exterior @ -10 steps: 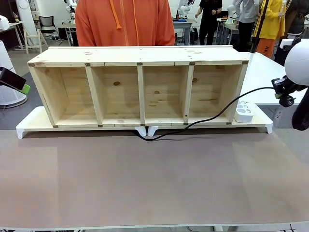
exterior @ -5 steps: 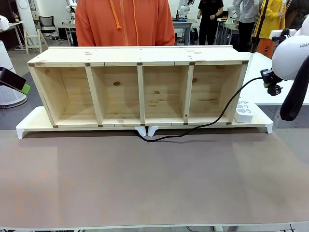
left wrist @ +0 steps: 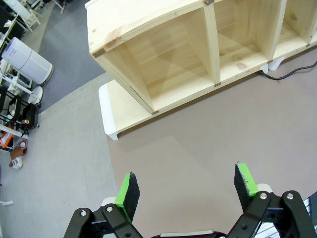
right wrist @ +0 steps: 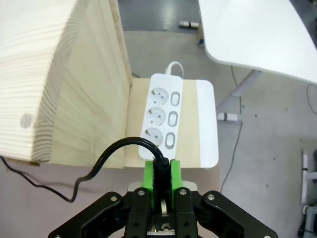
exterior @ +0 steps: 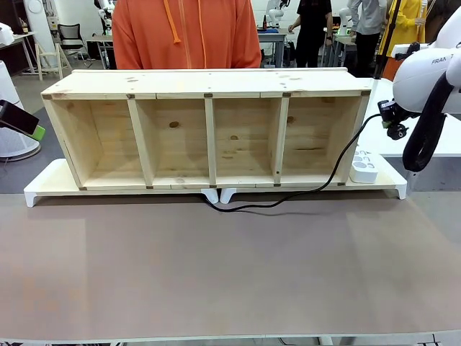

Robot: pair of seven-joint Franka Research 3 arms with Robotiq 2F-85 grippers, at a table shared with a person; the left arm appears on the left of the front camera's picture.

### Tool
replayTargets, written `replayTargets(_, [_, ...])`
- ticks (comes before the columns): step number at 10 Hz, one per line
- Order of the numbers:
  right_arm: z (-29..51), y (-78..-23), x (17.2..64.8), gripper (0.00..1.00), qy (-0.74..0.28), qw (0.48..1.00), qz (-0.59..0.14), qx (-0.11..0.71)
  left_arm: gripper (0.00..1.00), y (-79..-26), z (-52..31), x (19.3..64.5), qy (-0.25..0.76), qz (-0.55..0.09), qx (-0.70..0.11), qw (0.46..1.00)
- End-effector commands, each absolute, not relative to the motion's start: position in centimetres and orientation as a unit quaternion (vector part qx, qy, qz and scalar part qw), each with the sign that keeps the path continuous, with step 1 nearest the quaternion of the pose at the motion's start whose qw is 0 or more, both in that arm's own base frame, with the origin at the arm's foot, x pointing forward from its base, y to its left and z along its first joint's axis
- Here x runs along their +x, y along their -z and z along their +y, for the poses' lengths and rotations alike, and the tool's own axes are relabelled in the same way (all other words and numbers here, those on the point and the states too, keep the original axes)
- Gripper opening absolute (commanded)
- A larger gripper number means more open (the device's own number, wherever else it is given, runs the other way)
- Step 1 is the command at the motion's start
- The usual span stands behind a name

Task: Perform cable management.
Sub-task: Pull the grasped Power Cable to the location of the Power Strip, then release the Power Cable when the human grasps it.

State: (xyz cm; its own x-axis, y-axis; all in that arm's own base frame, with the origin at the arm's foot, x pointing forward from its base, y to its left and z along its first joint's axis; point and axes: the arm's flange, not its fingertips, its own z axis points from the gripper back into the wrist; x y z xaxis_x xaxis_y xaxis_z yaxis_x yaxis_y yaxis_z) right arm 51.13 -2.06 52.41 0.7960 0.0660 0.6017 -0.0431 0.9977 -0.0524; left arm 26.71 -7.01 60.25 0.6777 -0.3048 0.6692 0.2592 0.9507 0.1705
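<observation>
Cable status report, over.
Right tool shut on cable, above the power strip. Left tool open, empty. Cable trails along shelf front. Nothing in the way.

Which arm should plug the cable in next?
Right: the right gripper is shut on the cable, facing the power strip. The left gripper hangs open by the wooden shelf's other end.

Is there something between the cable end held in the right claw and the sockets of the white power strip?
Nothing visible does. The right claw is shut on the cable and points at the power strip, whose three sockets look free. The wooden shelf stands beside that path, not in it.
</observation>
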Motion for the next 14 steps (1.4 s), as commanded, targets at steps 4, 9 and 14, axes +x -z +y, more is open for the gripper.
replayTargets(4, [-2.00,-52.45,50.83,0.16,-0.032,0.947,-0.318,-0.021,1.00,-60.24,-6.91,26.62,0.156,-0.368,0.031,0.916])
replayTargets(9, [-2.00,-52.45,50.83,0.16,-0.032,0.947,-0.318,-0.021,1.00,-60.24,-6.91,26.62,0.156,-0.368,0.031,0.916])
replayTargets(14, [-2.00,-52.45,50.83,0.16,-0.032,0.947,-0.318,-0.021,1.00,-60.24,-6.91,26.62,0.156,-0.368,0.031,0.916])
